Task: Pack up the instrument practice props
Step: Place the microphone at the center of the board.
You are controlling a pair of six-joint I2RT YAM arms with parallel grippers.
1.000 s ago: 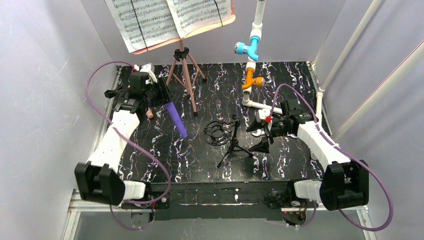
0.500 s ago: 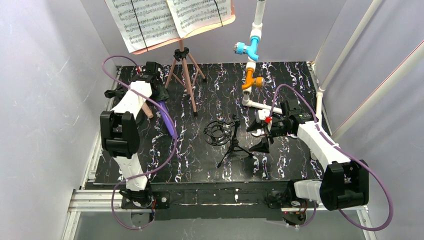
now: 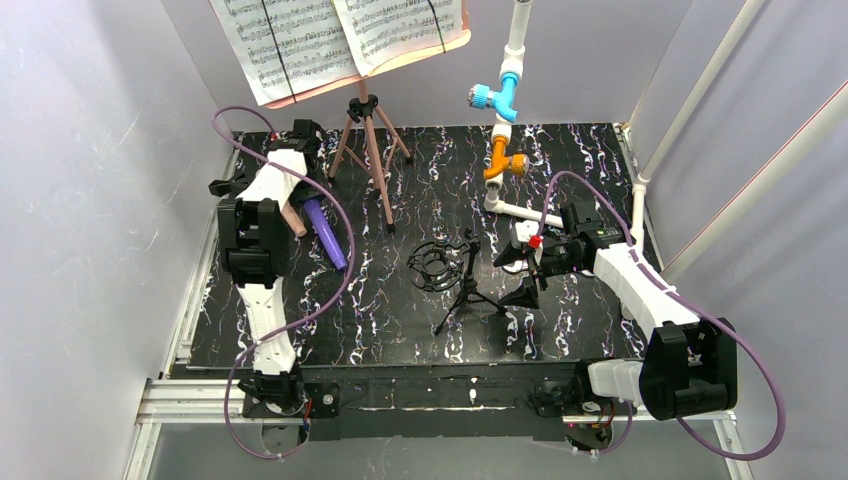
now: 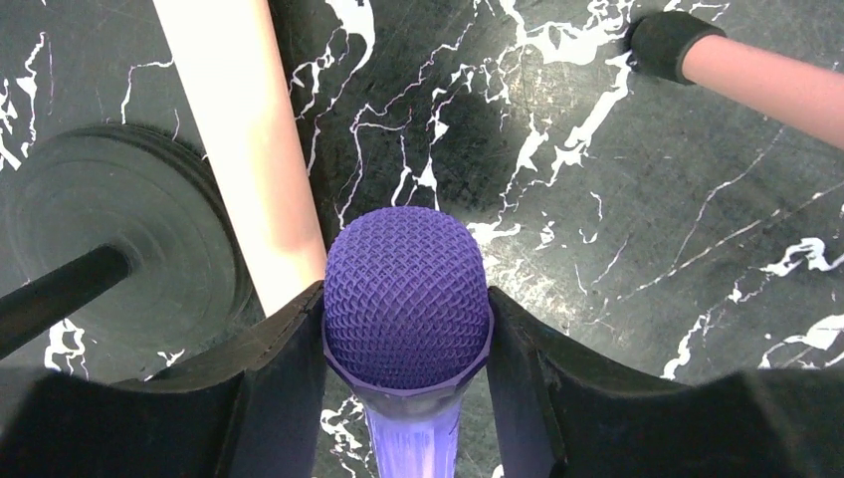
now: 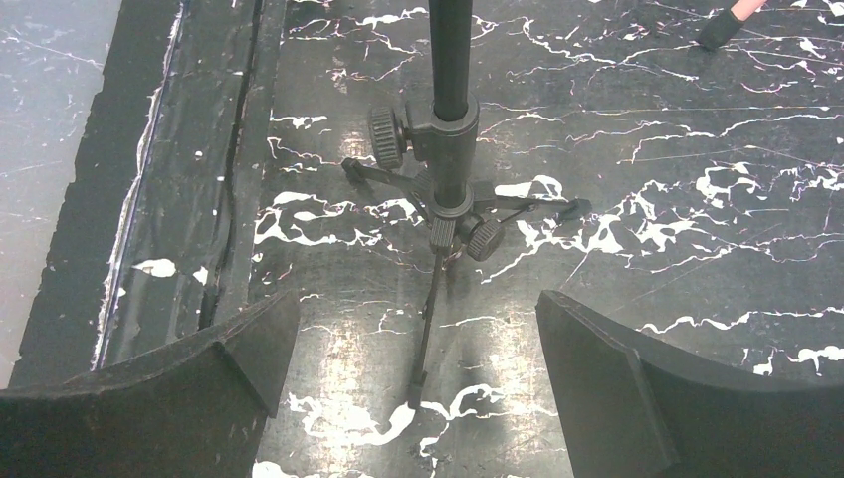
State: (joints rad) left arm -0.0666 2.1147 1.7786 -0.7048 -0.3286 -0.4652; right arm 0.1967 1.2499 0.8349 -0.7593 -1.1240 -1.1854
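My left gripper (image 3: 306, 190) is shut on the head of the purple microphone (image 3: 327, 235), at the far left of the table. In the left wrist view the mesh head (image 4: 406, 289) sits between my fingers (image 4: 289, 339). The peach microphone (image 3: 293, 220) lies just to its left; its handle (image 4: 244, 149) shows in the wrist view. My right gripper (image 3: 520, 273) is open and empty, right of the black mic holder (image 3: 437, 266) on its small tripod (image 5: 448, 149). The salmon music rest (image 3: 455, 42) carries white music sheets (image 3: 340, 35) on tripod legs (image 3: 370, 150).
A white pipe (image 3: 512, 70) with a blue valve (image 3: 490, 97) and an orange valve (image 3: 500, 160) stands at the back right. A black round base with a rod (image 4: 119, 239) lies by the peach microphone. A tripod leg's black foot (image 4: 667, 40) is close by. Grey walls enclose the table.
My left arm has swung back, carrying the purple microphone a little to the left. The right arm has barely moved.
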